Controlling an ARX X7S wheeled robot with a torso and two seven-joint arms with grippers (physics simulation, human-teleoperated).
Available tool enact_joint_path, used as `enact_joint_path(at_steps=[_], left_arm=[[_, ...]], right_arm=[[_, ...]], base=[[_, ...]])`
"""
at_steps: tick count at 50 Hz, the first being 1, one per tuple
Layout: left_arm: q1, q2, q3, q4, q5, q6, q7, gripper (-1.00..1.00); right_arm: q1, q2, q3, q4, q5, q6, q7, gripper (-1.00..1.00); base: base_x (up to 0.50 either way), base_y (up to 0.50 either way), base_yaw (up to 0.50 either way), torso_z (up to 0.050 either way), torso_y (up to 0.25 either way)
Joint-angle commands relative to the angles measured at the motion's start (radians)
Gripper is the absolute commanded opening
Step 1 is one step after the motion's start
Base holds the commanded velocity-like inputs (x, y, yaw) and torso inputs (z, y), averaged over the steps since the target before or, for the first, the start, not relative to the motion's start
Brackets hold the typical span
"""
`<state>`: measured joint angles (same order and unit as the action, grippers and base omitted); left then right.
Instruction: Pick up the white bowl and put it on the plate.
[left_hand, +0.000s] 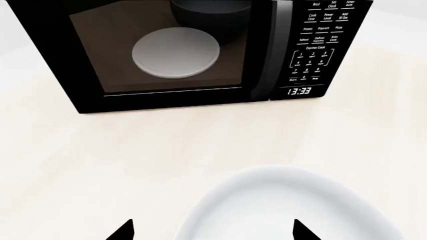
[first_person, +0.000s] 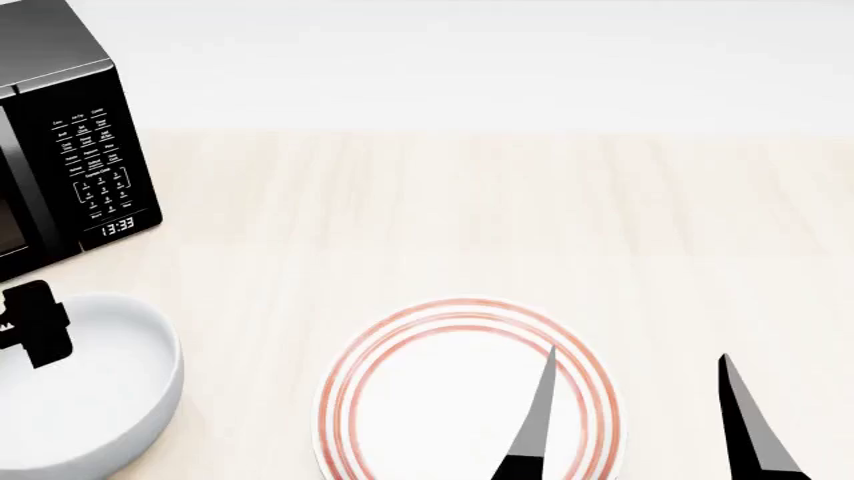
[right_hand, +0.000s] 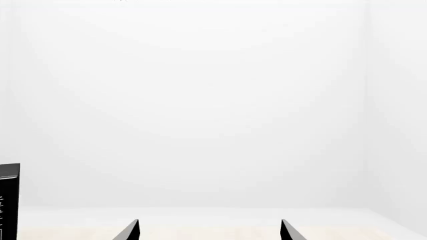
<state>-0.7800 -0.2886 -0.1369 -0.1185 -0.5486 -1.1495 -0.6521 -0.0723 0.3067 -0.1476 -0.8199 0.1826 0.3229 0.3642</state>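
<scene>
Pale wooden surface (first_person: 441, 220) carries the white bowl (first_person: 94, 400), likely rigid and slippery (glossy glaze), best pinched at its rim by the spread left gripper (left_hand: 212, 231).

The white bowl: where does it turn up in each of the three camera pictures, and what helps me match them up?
Head view: the white bowl sits at the lower left, left of the plate.
Left wrist view: it fills the lower middle, in front of the microwave.
Right wrist view: not in the picture.
Shared landmark: the black microwave, whose clock reads 13:33 in both the head and left wrist views.
</scene>
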Motion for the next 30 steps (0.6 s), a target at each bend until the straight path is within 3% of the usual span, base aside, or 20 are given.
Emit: enact_joint_path(at_steps=[1,30], left_arm=[[0.007,0.005,-0.022,-0.025,-0.02,0.012,0.065,1.0],[0.038,-0.03,0.0,-0.13,0.02,0.091,0.09,1.0]], right_arm=[[-0.001,-0.008,0.012,-0.011,-0.018,-0.001,-0.021,1.0],[-0.004,0.007,0.015,-0.007,-0.002,-0.017,-0.004,1.0]], base=[[0.0,0.0,0.0,0.0,0.0],[0.0,0.0,0.0,0.0,0.0]])
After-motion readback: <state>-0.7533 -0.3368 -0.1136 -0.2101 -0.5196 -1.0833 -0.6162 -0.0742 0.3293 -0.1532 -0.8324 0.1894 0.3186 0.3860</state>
